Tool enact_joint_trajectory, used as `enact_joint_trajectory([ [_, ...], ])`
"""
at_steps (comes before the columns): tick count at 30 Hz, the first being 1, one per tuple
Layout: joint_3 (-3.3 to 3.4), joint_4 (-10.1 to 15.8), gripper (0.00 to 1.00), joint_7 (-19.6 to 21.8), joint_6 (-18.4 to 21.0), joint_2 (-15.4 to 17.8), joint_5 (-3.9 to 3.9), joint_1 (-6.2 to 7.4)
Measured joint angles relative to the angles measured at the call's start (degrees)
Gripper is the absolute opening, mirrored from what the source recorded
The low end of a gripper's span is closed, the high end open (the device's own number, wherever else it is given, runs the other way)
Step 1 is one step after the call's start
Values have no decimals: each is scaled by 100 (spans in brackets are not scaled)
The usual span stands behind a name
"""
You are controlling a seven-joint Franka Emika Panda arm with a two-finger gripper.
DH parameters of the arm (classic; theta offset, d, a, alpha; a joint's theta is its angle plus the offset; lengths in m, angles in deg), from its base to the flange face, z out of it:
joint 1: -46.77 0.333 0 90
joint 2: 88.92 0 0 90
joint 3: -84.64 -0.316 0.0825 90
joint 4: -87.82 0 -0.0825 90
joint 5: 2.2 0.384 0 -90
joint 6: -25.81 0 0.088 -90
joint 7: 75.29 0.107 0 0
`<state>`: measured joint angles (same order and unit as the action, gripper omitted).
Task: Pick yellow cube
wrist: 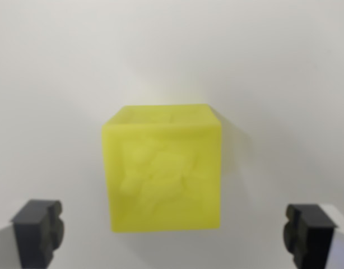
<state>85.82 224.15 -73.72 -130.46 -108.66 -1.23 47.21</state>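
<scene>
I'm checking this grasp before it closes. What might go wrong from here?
The yellow cube sits nearer the left finger than the right one, so closing the open hand may push it sideways. The fingertips only flank its lower edge, so a close here may grip little. The picture is blurry.

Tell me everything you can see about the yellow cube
The yellow cube is a bright, slightly translucent block, plastic by its look, with a faint raised or embossed pattern on its large face; blur hides what it depicts. It rests on a plain white surface, seen slightly from above so a thin strip of another face shows. It sits centred between the two dark fingertips of the open gripper, which stand apart from it. Nothing else touches it.
</scene>
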Motion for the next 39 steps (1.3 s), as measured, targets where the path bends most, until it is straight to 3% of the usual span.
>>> enact_joint_trajectory([
  [6,1,40,100,-221,-193,-166,16,7],
  [29,3,-139,100,-365,-770,-940,111,32],
  [30,6,-139,0,-371,-771,-941,116,34],
  [39,10,-80,0,-357,-631,-738,103,35],
])
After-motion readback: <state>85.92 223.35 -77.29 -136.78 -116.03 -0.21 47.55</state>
